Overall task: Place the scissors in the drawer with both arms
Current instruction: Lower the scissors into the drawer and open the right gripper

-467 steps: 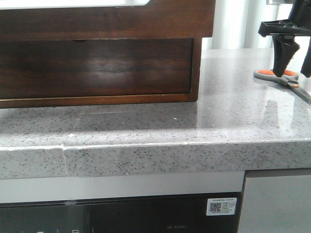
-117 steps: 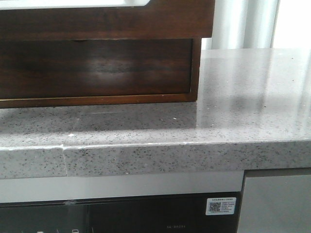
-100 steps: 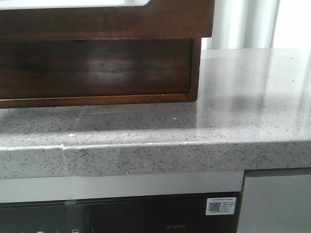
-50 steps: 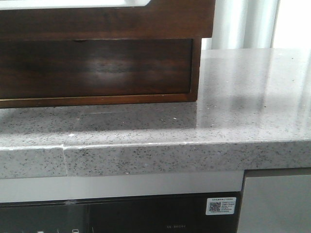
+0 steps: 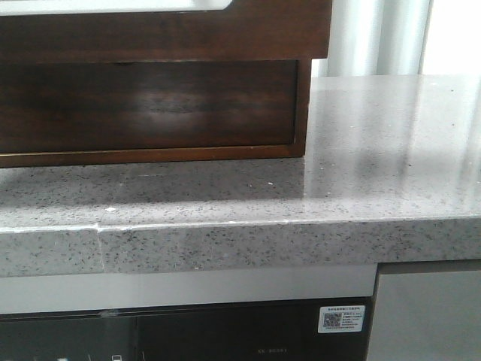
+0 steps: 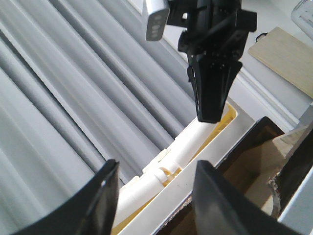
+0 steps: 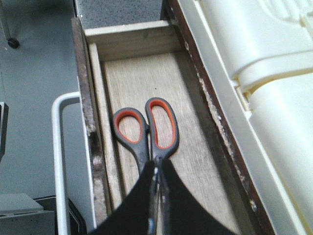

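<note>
In the right wrist view the scissors (image 7: 145, 149), grey handles inlaid in orange, hang over the open wooden drawer (image 7: 195, 161). My right gripper (image 7: 156, 169) is shut on their blades, handles pointing away from it. I cannot tell if they touch the drawer floor. In the left wrist view my left gripper (image 6: 156, 169) is open and empty above the drawer's edge (image 6: 244, 171). My right gripper (image 6: 211, 93) shows there with its fingers pressed together; the scissors are hidden in that view. Neither gripper nor the scissors show in the front view.
A dark wooden cabinet (image 5: 150, 105) stands on the speckled grey counter (image 5: 376, 150). A cream plastic tray (image 7: 264, 73) runs along the drawer's side. A white bar (image 7: 58, 147) lies beside the drawer's other wall. An oven front (image 5: 225, 338) sits below the counter.
Earlier the scissors lay at the counter's right with my right gripper over them. Both have left the front view. That view shows no change over the last second.
</note>
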